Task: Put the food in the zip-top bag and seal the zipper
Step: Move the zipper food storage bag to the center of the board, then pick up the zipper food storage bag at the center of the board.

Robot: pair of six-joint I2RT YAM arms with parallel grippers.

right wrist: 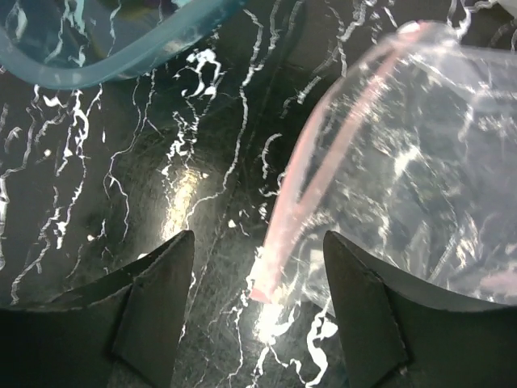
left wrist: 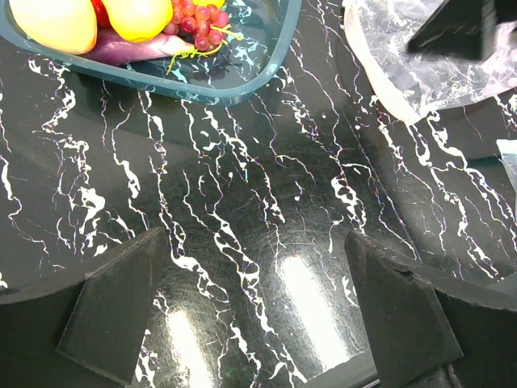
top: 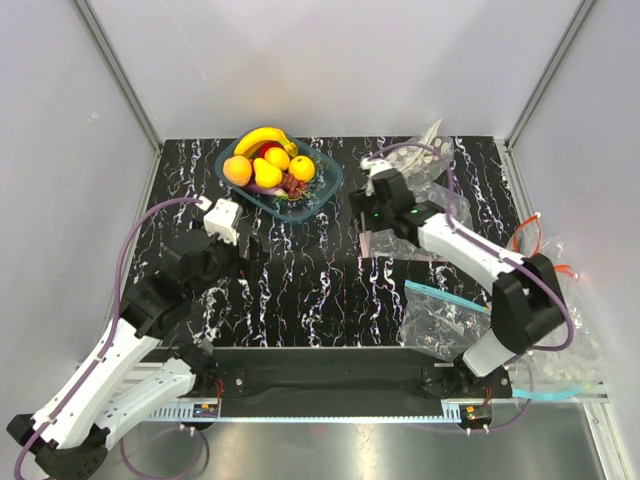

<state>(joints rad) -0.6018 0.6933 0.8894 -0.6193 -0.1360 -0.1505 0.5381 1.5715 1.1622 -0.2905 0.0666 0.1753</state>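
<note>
The food lies heaped in a teal tray (top: pixel 325 195) at the back: a banana (top: pixel 262 137), oranges (top: pixel 237 170), a lemon (top: pixel 267 173) and red grapes (top: pixel 294 185). The zip-top bag (top: pixel 432 190) lies crinkled at the back right. In the right wrist view its pink zipper (right wrist: pixel 303 178) runs down to a corner lying on the table between the fingers of my right gripper (right wrist: pixel 258 279), which is open and not pinching it. My left gripper (left wrist: pixel 254 311) hovers open over bare table just short of the tray (left wrist: pixel 242 85), nothing between its fingers.
A second clear bag with a teal-blue strip (top: pixel 445 300) lies at the front right beside the right arm's elbow. More clear bags (top: pixel 560 350) are piled off the table's right edge. Grey walls close in the back and sides.
</note>
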